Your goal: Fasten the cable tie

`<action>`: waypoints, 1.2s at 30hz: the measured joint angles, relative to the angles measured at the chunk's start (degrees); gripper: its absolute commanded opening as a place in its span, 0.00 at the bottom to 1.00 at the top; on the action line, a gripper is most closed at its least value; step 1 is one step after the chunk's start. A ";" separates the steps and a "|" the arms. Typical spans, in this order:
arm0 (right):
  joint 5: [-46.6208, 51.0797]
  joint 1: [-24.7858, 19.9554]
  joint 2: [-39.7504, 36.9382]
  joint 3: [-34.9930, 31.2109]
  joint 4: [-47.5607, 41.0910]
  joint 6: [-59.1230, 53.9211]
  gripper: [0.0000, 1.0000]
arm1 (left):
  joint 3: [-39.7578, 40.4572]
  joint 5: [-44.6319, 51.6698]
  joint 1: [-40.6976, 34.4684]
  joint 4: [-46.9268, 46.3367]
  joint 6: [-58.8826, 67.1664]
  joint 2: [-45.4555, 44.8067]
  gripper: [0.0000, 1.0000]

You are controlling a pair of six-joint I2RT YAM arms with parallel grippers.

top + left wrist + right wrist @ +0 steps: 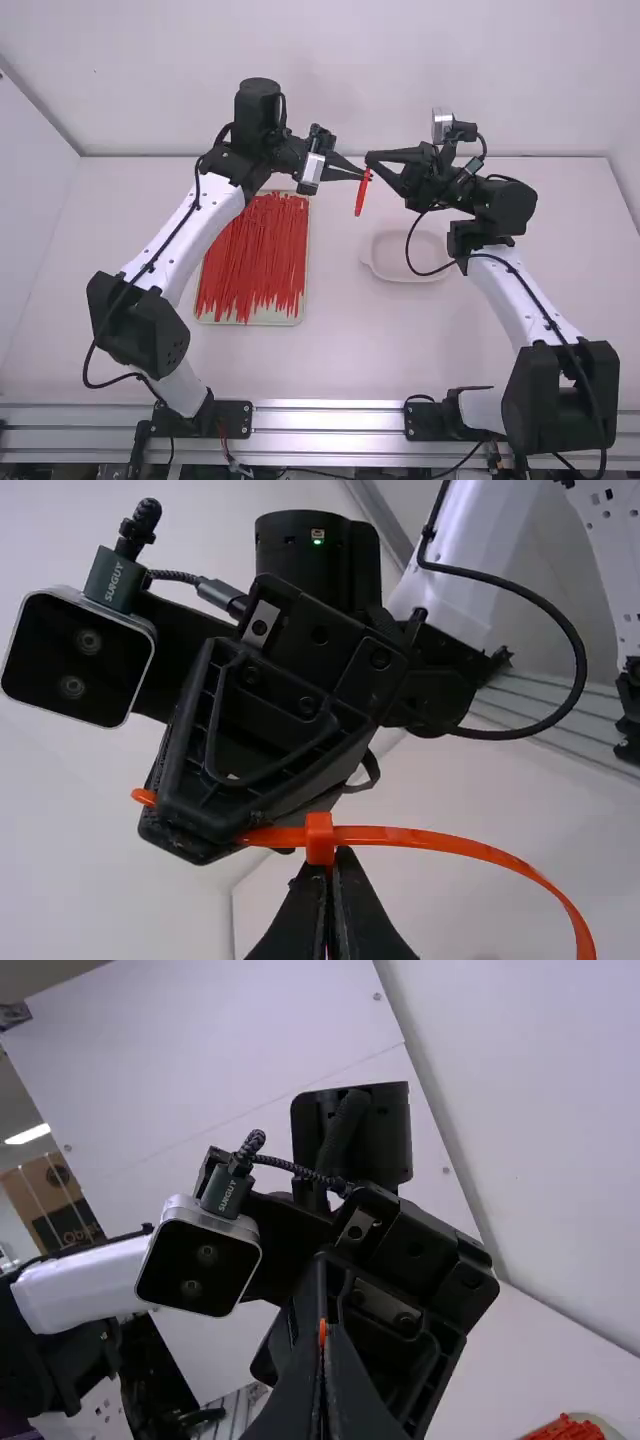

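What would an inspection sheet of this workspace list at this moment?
Surface: white table.
Job's things: cable tie held in the air between both claws.
Clutter: tray of red cable ties; white dish.
Grippers: left claw shut on the tie's head; right claw shut on its strap.
Cables: black cable looping over the dish.
Surroundings: white walls; metal rail at the near edge.

Small white letters run along the grey-green right camera plug (113,578), which sits on the right arm's wrist camera (75,660). The left camera plug (223,1196) has white letters too. A brown box (52,1208) far behind shows dark marks, too blurry to read.
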 measured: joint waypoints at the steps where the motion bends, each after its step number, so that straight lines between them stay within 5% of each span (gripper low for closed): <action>1: 0.00 0.00 0.00 0.00 0.02 0.00 0.00 | 0.00 -0.02 0.02 -0.09 0.00 0.00 0.02; 20: -2.97 -0.02 0.98 -0.02 0.42 -0.24 0.00 | -6.78 -1.36 0.02 4.15 0.42 -0.61 0.02; 36: -5.35 -1.14 1.01 -0.02 0.37 -0.17 0.00 | -27.30 -0.35 0.00 19.19 -0.39 -0.87 0.02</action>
